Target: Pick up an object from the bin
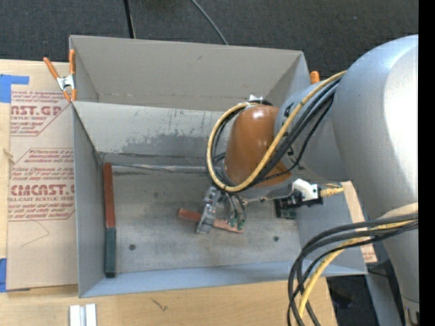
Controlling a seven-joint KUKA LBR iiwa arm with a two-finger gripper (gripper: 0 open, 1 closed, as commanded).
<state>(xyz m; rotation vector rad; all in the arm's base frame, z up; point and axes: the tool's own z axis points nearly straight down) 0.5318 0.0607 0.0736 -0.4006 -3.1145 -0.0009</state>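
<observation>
Under claw (pixel 219 217), one brown strip (pixel 187 214)

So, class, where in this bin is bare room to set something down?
Bare bin floor: between the long stick by the left wall and the gripper, and along the front wall. Crowded mid-floor, around the gripper and a small reddish piece.

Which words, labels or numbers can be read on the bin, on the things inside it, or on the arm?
None can be read: the bin, the long reddish stick with a dark end, the small reddish piece beside the tool and the arm bear no legible text.
</observation>
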